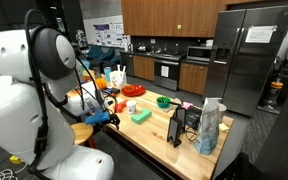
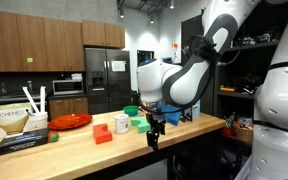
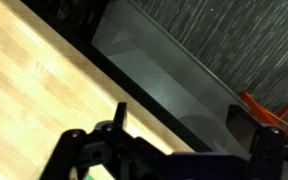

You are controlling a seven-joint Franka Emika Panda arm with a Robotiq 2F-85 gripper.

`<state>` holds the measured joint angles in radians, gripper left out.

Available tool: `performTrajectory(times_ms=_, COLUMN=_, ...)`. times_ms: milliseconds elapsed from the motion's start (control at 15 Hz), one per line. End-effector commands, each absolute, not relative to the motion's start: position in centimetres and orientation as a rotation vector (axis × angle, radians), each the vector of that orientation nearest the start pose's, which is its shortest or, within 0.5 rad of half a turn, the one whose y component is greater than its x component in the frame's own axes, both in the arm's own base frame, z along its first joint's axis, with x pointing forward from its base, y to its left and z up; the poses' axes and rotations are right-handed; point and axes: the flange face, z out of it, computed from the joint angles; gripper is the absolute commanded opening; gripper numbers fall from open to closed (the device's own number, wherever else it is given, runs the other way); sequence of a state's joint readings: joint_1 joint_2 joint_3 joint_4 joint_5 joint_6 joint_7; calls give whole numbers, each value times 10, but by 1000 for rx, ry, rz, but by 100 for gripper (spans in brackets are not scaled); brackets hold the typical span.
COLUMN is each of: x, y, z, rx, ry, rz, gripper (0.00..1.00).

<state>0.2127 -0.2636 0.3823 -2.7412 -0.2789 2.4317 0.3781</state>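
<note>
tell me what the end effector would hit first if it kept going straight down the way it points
Most likely the wooden countertop, close to its front edge. The end effector points down right at that edge, and depth is unclear, so it might slip just past it.

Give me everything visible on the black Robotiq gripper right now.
The black Robotiq gripper points straight down over the front edge of the light wooden countertop, near a white mug. Matte dark body on a white arm. In the wrist view its jaws look apart, with nothing between them; contact with the countertop cannot be told.
</note>
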Motion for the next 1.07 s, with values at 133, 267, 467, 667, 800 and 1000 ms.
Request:
performTrajectory(times_ms=133, x=336, y=158, z=367, rx=-3463, ry=-474, rz=-207, gripper=100)
performTrajectory(times_ms=267, x=345, y=141, z=388, rx=-3448, ry=-383, rz=-300, gripper=100)
performTrajectory(times_ms=467, x=360, y=124, z=404, rx=-3451, ry=-299, rz=-509, gripper=100)
performTrajectory(times_ms=667, x=376, y=120, z=399, rx=-3417, ry=-284, rz=-574, gripper=100)
performTrajectory(times_ms=800, x=381, y=124, z=386, rx=-3394, ry=-284, rz=-578, gripper=100)
performTrajectory(times_ms=1000, x=386, y=132, z=369, rx=-3390, ry=-253, rz=-528, gripper=100)
